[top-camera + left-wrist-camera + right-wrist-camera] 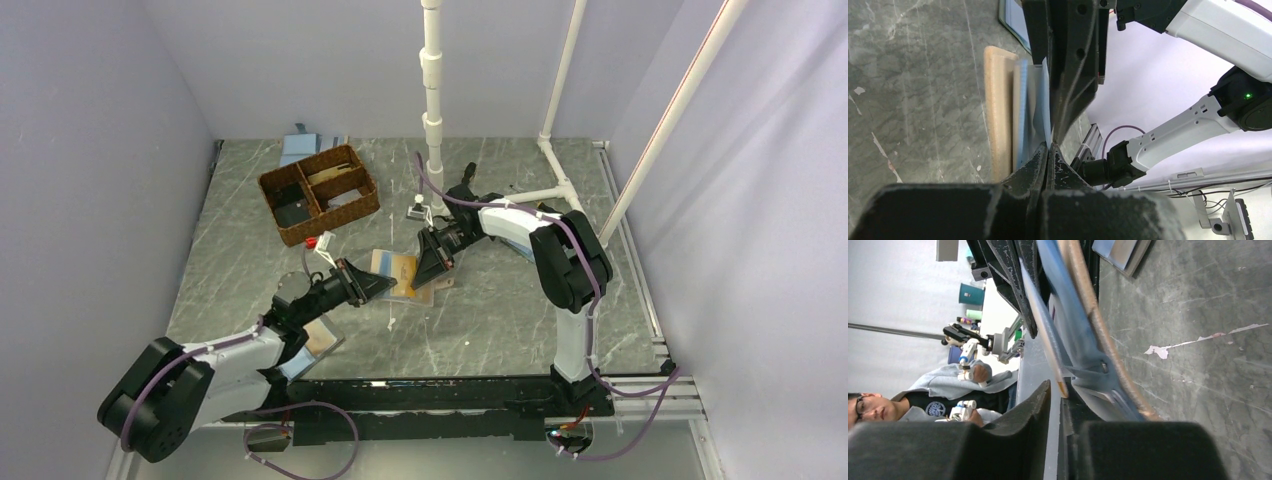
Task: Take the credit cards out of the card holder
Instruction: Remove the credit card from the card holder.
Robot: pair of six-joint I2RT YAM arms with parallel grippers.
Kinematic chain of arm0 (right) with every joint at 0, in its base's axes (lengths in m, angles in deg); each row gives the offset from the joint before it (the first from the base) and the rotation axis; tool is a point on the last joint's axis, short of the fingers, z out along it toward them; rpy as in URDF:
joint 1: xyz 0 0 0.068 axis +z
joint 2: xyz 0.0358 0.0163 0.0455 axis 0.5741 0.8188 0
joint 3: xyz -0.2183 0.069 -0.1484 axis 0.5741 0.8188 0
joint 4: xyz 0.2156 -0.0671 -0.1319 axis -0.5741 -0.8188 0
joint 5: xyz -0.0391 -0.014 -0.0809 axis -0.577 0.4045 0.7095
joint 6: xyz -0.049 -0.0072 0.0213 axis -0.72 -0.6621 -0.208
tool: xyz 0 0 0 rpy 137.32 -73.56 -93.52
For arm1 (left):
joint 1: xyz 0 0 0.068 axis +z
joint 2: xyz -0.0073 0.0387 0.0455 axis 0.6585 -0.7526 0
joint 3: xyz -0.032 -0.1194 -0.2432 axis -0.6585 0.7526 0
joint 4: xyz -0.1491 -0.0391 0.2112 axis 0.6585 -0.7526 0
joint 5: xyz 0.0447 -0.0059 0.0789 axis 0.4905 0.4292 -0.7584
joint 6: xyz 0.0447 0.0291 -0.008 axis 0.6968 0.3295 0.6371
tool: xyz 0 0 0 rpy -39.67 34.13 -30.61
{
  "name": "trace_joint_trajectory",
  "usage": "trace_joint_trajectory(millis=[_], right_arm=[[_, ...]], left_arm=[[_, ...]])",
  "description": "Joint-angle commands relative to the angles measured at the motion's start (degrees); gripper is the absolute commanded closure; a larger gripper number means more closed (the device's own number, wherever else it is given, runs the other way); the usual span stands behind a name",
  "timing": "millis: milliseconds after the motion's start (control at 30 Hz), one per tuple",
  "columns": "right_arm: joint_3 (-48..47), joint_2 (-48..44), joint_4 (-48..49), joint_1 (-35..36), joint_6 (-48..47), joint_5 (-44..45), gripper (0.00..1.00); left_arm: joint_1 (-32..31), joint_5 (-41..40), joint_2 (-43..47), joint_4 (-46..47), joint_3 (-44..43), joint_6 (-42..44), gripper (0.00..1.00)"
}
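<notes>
The card holder, light blue with tan edging, lies partly opened at the table's middle between my two grippers. My left gripper is shut on a thin light-blue flap of the holder, its jaws pinched together. The tan-edged lower panel rests on the table. My right gripper is at the holder's opposite edge, its jaws a narrow gap apart. A thin blue sheet with a tan tip ends just at that gap, not between the fingers. I cannot tell whether it is a card or a panel.
A wicker basket with compartments stands at the back left, blue folders behind it. Another folder lies under my left arm. A white pipe post rises behind the right gripper. A small white object sits near it.
</notes>
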Motion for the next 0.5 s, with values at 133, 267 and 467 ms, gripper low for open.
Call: trace_joint_trajectory(millis=[133, 267, 467], right_arm=[[-1.41, -0.22, 2.52, -0.07, 1.47, -0.35, 1.00], [-0.59, -0.64, 4.34, -0.44, 3.05, 1.52, 1.00], [-0.03, -0.53, 4.65, -0.64, 3.06, 3.37, 1.00]], left_arm=[[0.06, 0.59, 1.18, 4.00, 0.28, 0.08, 1.00], [0.83, -1.66, 6.27, -0.39, 1.86, 0.51, 1.00], [2.64, -4.52, 14.86, -9.05, 4.44, 1.06, 1.00]])
